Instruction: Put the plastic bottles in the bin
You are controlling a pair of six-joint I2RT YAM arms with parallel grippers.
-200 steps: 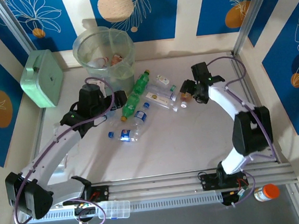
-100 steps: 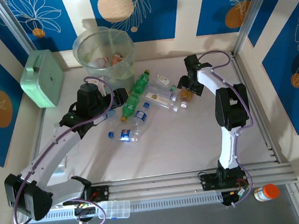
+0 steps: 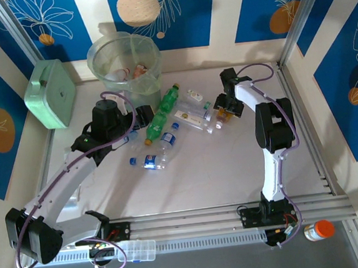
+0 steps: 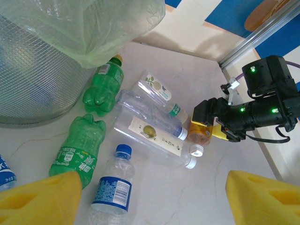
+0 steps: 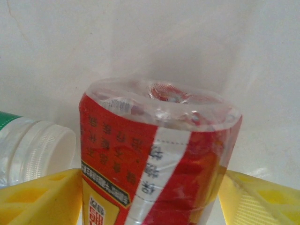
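Although the right pincer (image 5: pixel 150 185) has its yellow fingers (image 5: pixel 42 197) either side of a red-labelled bottle (image 5: pixel 157 136), I can't tell whether they press it or merely flank it. That bottle lies on the table (image 3: pixel 219 168) well to the right of the bin (image 3: pixel 149 80), beyond the heap of green and clear bottles (image 3: pixel 165 119). A white-capped bottle (image 5: pixel 35 145) sits just beside one finger and could get nudged or caught. The thin plastic might crumple and squirt free. The left pincer (image 4: pixel 150 187) hangs wide open and empty close by the bin, so a carry across could meet that arm or clip the bin's tall edge.
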